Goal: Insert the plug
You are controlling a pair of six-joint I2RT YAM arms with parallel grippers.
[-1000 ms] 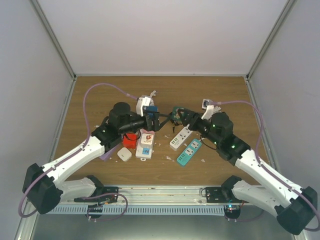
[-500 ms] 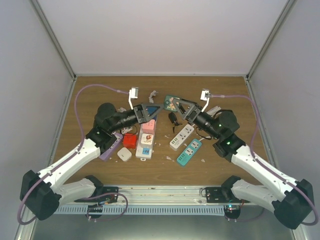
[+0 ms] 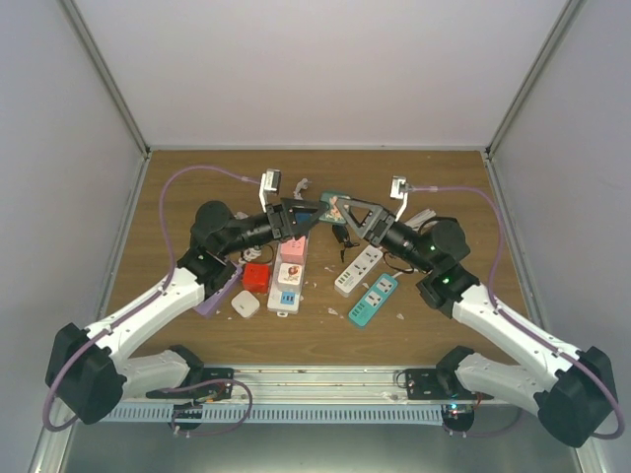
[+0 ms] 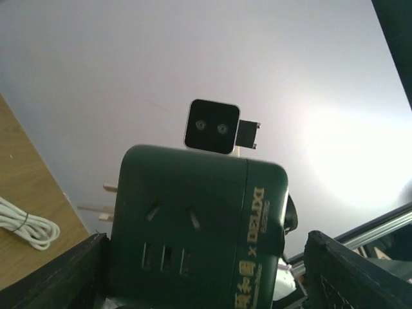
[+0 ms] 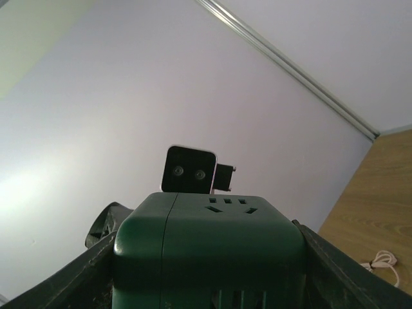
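Right wrist view puts my right gripper (image 5: pixel 207 235) clenched on the green cube plug (image 5: pixel 212 264): both fingers press its sides and its socket face points away from my palm. In the left wrist view my left gripper (image 4: pixel 206 238) stands spread around the same cube. One finger (image 4: pixel 77 270) sits hard against it, while a gap shows before the other, so I judge that hand is not yet bearing any of the load. The cube hangs in the air between my two wrists, well above the table (image 3: pixel 444 325).

What look like socket slots are cut into the cube's faces. I can't see the pins that must go into a socket.

Below and back toward my bases lie the power strips: a white and pink strip (image 3: pixel 289 276) under the left gripper, a white strip (image 3: pixel 357 268) and a teal strip (image 3: pixel 373 299) under the right one.

To do this step well I should square the left fingers on two flat faces, clear of the pins, and close firmly before the right hand lets go. The cube is smooth and could twist in a loose hold. Then I should turn the pins downward, line them up over one socket and press straight in, with the free hand steadying the strip.
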